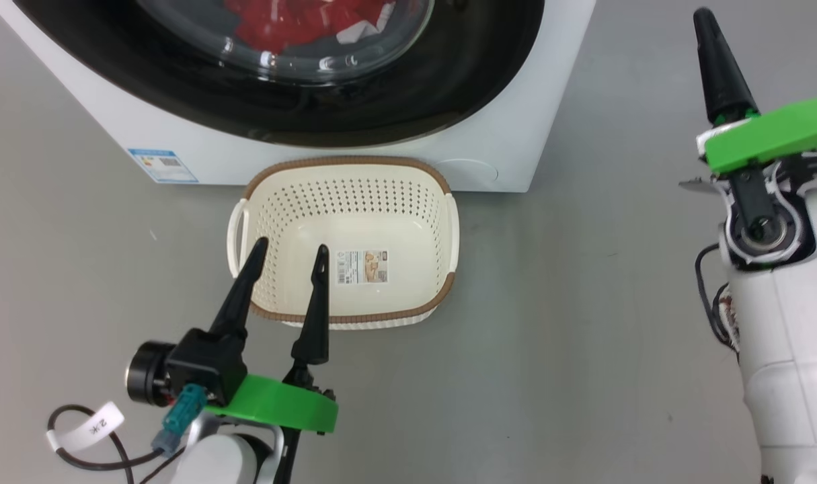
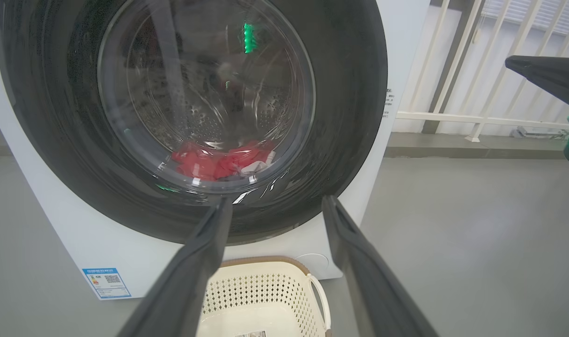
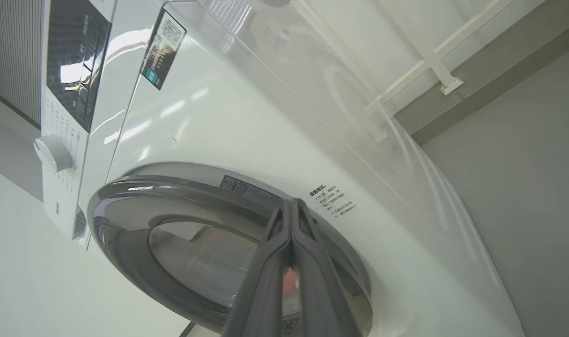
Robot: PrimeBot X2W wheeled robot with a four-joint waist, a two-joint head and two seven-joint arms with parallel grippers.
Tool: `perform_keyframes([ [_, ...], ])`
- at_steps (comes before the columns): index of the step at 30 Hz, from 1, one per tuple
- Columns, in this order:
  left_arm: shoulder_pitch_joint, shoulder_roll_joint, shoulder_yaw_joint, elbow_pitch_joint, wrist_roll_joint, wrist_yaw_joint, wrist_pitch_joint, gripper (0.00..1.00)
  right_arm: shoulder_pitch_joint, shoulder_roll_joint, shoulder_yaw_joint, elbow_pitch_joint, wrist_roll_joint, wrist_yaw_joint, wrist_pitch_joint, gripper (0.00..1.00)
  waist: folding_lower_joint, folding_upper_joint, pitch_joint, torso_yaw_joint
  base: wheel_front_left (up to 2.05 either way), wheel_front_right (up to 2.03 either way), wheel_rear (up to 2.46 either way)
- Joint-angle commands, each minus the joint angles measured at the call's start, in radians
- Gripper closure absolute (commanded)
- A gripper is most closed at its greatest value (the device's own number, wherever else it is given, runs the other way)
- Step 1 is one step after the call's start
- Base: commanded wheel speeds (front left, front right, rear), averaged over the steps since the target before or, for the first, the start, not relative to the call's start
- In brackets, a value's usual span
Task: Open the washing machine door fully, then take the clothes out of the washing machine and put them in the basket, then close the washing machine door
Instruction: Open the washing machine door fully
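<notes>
1. Standing before me, the washing machine (image 1: 516, 148) is white and boxy.
2. Its door (image 1: 448, 87) is shut, black rim flush with the front.
3. The basket (image 1: 344, 162) sits on the floor (image 1: 583, 302) just before the machine.
4. The clothes (image 1: 280, 27) lie red behind the door glass.
5. My left gripper (image 1: 291, 245) hovers over the basket's near rim, fingers spread wide; my right gripper (image 1: 704, 17), raised off to the machine's right, has its fingers pressed together.

**Left jaws wide, right pressed shut**

The left gripper (image 1: 291, 245) sits at the lower left of the head view. Its two dark fingers (image 1: 239, 296) are spread well apart and point up the view. The right gripper (image 1: 705, 20) reaches toward the top edge at the far right (its fingers are closed into one black spike). Below it runs the pale right forearm (image 1: 788, 349), with a green collar (image 1: 771, 138) at the wrist.
</notes>
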Motion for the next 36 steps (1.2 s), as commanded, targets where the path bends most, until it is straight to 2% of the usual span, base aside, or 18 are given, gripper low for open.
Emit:
perform_keyframes([
  [1,-0.037,0.014,0.025,-0.029,-0.006,0.003,0.0,0.0,-0.045,0.007,0.01,-0.021,0.026,-0.001,0.031,1.0,0.0,0.0,0.02,0.01,0.0,0.0,0.0],
  [13,-0.06,0.007,0.012,-0.03,-0.011,-0.002,-0.012,0.0,-0.169,0.006,-0.047,0.062,0.17,-0.001,0.216,1.0,0.0,0.0,0.075,0.035,0.0,0.0,0.0],
  [21,-0.072,0.003,0.004,-0.03,-0.011,-0.005,-0.019,0.0,-0.271,-0.002,-0.078,0.13,0.22,-0.001,0.321,1.0,0.0,0.0,0.111,0.063,0.0,0.0,0.0],
  [36,-0.091,-0.007,-0.003,-0.028,-0.018,-0.009,-0.029,0.0,-0.395,-0.021,-0.106,0.209,0.185,-0.001,0.388,1.0,0.0,0.0,0.172,0.113,0.0,0.0,0.0],
])
